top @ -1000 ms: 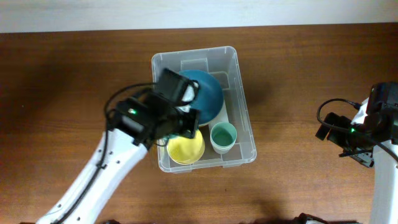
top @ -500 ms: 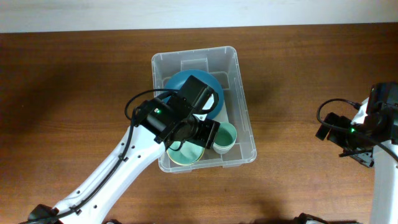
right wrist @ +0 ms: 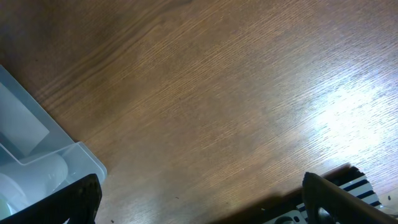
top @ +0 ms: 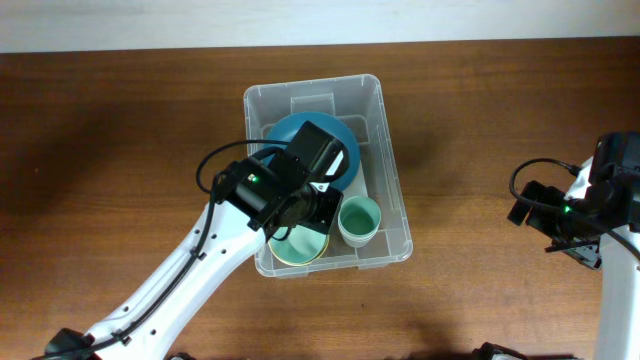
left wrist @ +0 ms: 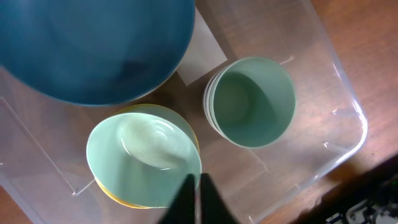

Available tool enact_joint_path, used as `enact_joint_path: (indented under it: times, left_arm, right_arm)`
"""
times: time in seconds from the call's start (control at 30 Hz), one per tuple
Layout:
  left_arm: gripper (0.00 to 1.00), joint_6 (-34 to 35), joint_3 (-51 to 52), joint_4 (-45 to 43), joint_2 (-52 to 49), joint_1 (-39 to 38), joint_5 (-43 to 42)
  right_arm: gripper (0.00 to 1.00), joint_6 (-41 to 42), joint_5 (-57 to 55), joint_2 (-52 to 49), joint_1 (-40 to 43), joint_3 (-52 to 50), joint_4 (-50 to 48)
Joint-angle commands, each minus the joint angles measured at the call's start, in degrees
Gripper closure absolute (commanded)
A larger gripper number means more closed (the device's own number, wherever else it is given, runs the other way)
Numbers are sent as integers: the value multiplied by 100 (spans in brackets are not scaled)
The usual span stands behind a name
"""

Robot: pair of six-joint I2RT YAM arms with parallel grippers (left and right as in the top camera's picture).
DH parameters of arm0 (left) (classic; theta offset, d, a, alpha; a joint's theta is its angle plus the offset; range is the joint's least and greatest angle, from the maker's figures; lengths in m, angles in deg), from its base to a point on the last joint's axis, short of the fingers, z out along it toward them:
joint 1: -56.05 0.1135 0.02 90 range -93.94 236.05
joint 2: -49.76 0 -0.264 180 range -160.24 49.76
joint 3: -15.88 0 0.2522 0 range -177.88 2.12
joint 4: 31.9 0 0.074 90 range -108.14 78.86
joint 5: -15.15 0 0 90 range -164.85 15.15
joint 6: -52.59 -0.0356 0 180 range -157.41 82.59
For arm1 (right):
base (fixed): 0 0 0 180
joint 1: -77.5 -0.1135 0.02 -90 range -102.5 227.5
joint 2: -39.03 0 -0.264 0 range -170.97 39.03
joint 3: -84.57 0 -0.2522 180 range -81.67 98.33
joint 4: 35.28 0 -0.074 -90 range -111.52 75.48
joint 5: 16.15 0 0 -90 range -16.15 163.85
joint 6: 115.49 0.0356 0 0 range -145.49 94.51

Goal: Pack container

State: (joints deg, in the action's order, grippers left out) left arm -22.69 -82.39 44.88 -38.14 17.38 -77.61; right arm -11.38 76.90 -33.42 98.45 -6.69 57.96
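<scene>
The container (top: 392,170) is a clear plastic bin in the middle of the table. Inside it lie a big blue bowl (top: 345,140), a mint cup (top: 359,220) and a mint bowl (top: 300,248) nested in a yellow bowl (left wrist: 118,196). My left gripper (top: 320,211) hovers over the bin between the mint bowl and the cup. In the left wrist view the left gripper (left wrist: 198,186) is shut on the mint bowl's (left wrist: 143,158) rim. My right gripper (right wrist: 202,199) stands open over bare wood at the table's right side, empty.
A white label (left wrist: 202,53) shows on the bin's base beside the blue bowl (left wrist: 93,43) and mint cup (left wrist: 252,102). The bin's corner (right wrist: 31,143) sits at the left of the right wrist view. Brown wooden table (top: 120,130) surrounds the bin.
One second ago the yellow bowl was bare; now the mint bowl sits in it. My left gripper moved right over the bin, still shut on the mint bowl. The right arm has not moved.
</scene>
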Motion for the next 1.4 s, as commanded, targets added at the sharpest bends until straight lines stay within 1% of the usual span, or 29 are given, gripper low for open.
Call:
enact_joint_path:
  times: [0.0, 0.33, 0.47, 0.6, 0.7, 0.77, 0.87, 0.9, 0.93, 0.97, 1.0, 1.03, 1.1, 1.17, 1.2, 1.3, 1.37]
  left_arm:
    - [99, -31, -66, 4, -225, -17, 280]
    - [99, -118, -66, -151, -1488, -4, 280]
    - [99, -120, -66, -153, -1773, 26, 278]
    - [100, -162, -107, -136, -1762, 37, 321]
    - [100, -160, -304, 33, -1696, 109, 321]
    - [100, -162, -686, 407, -1563, 251, 424]
    - [99, -162, -1239, 929, -1285, 520, 890]
    - [97, -162, -1388, 1049, -1169, 619, 1036]
    - [91, -162, -1502, 1128, -1060, 717, 1143]
    - [76, -160, -1624, 1163, -861, 901, 1270]
    - [65, -160, -1655, 1132, -684, 1078, 1342]
    - [51, -155, -1655, 1064, -501, 1303, 1423]
    - [36, -151, -1657, 946, -271, 1735, 1432]
    - [27, -107, -1655, 848, -131, 2227, 1384]
    - [25, -107, -1655, 791, -109, 2450, 1335]
    - [22, -107, -1646, 678, -144, 2951, 1167]
    - [22, -109, -1646, 645, -260, 3307, 782]
  right_arm:
    - [1, -35, 37, -4, -37, -4, 2]
    - [1, -35, 35, -4, -35, -4, 39]
    - [1, -35, 35, -4, -35, -4, 42]
    - [1, -35, 35, -4, -35, -4, 39]
    - [1, -35, 35, -4, -35, -4, 39]
    - [1, -35, 35, -4, -37, -4, 39]
    - [1, -37, 37, -2, -37, -4, 37]
    - [1, -37, 39, -2, -42, -4, 11]
    - [0, -37, 37, -2, -72, 0, -26]
    - [0, -44, 33, -2, -212, 52, -79]
    - [1, -61, 28, -2, -369, 109, -136]
    - [1, -59, -31, -2, -612, 195, -236]
    - [0, -59, -168, -4, -1034, 295, -498]
    - [1, -57, -247, -22, -1495, 310, -946]
    - [1, -57, -247, -66, -1659, 310, -1152]
    - [1, -59, -247, -404, -2068, 310, -1504]
    - [1, -50, -245, -846, -2253, 310, -1519]
